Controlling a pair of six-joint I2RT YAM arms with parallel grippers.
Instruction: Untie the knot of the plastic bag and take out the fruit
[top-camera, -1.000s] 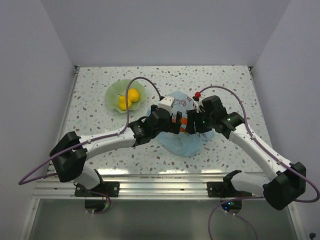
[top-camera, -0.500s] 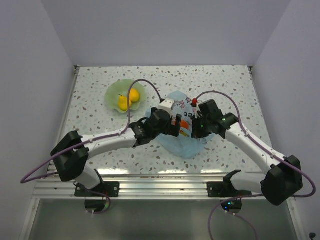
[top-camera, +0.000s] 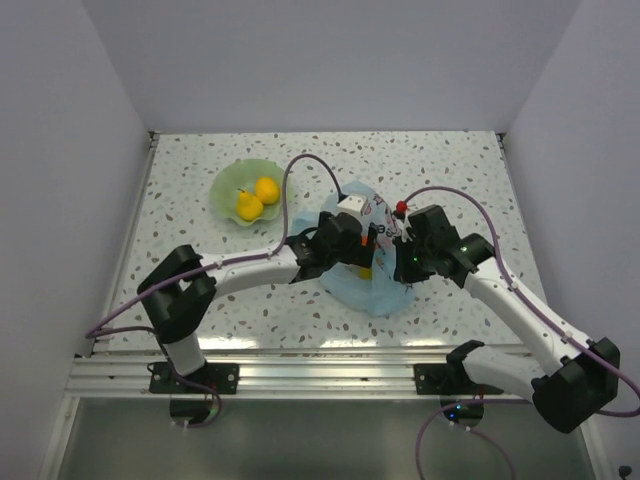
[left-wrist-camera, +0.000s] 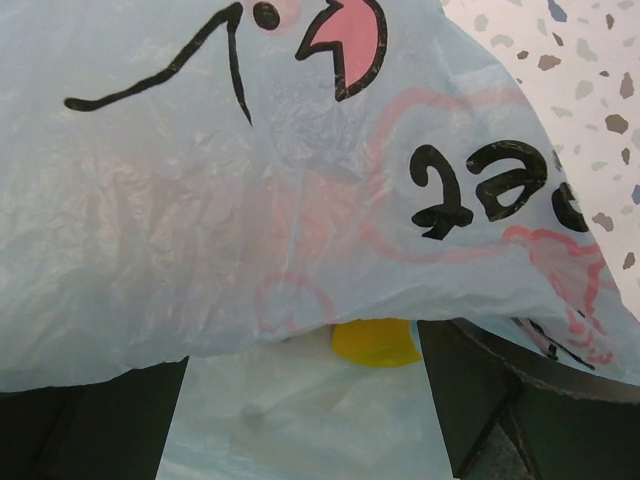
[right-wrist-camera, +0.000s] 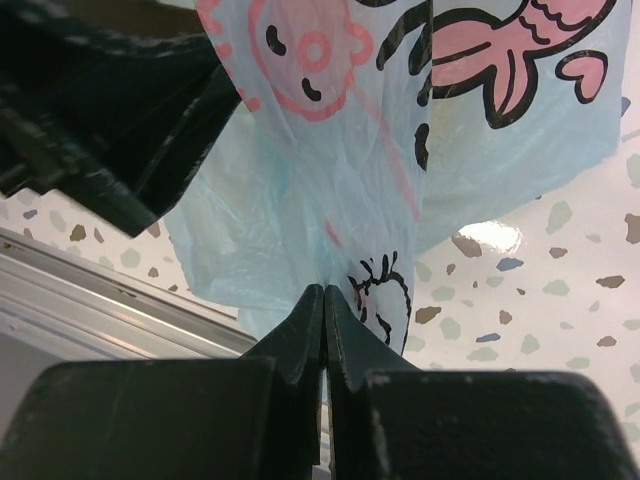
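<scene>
Inside spread left claw (left-wrist-camera: 300, 410): yellow fruit (left-wrist-camera: 375, 342) under plastic bag (left-wrist-camera: 250, 200); right claw (right-wrist-camera: 323, 300) clenched on bag.

The top camera looks down over the whole white speckled table (top-camera: 450, 160) from its near edge; both wrist cameras closely face the translucent light-blue plastic bag (left-wrist-camera: 300, 200).

A pale speckled table (top-camera: 450, 165) carries two things; the plastic bag (top-camera: 378, 292) spreads its lower folds on it just below and between the left gripper (top-camera: 366, 242) and the right gripper (top-camera: 400, 254); a green wavy-rimmed bowl (top-camera: 221, 191) sits well off to the left gripper's left, farther back.
</scene>
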